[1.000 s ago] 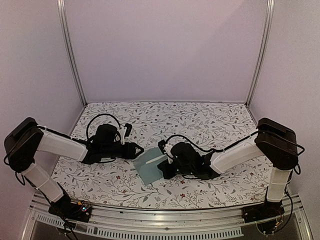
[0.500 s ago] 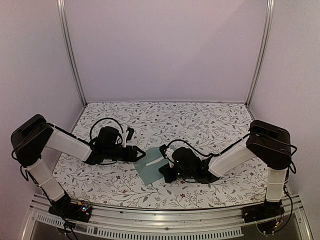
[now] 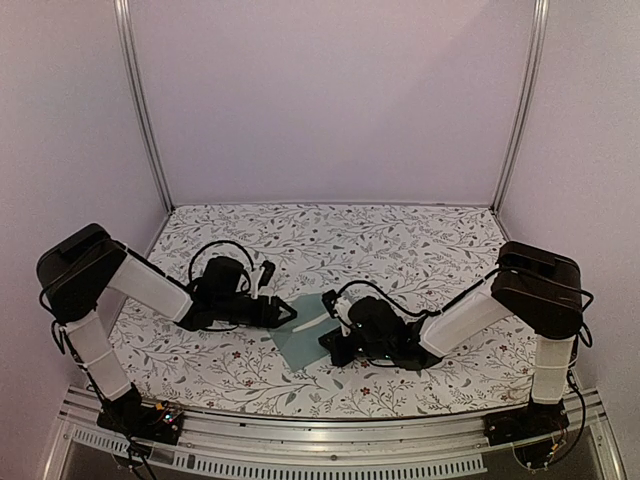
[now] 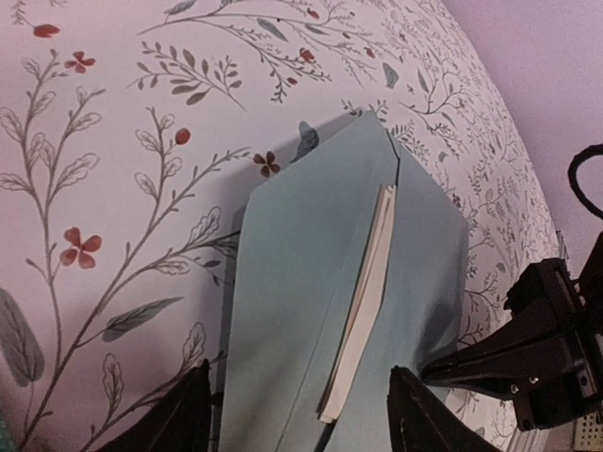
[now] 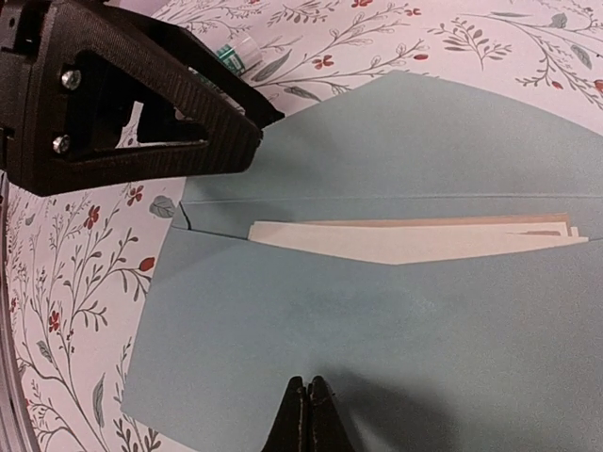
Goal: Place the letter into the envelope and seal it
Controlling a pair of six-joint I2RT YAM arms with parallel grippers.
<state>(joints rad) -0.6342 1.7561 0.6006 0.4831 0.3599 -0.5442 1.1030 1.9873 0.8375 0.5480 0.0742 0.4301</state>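
Cream letter (image 4: 363,297) edge inside open teal envelope (image 4: 287,282) on floral tablecloth (image 4: 113,141)

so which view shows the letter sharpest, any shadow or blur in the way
Right wrist: letter sharp, evenly lit, no glare. Left wrist: dimmer, purple cast, letter edge softer, envelope casts a shadow on the cloth. Top: letter only a small pale sliver.

Cream letter (image 5: 415,240) inside open teal envelope (image 5: 377,311)

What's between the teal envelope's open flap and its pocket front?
The edge of the cream folded paper letter, poking out of the teal paper envelope; right wrist view shows it.
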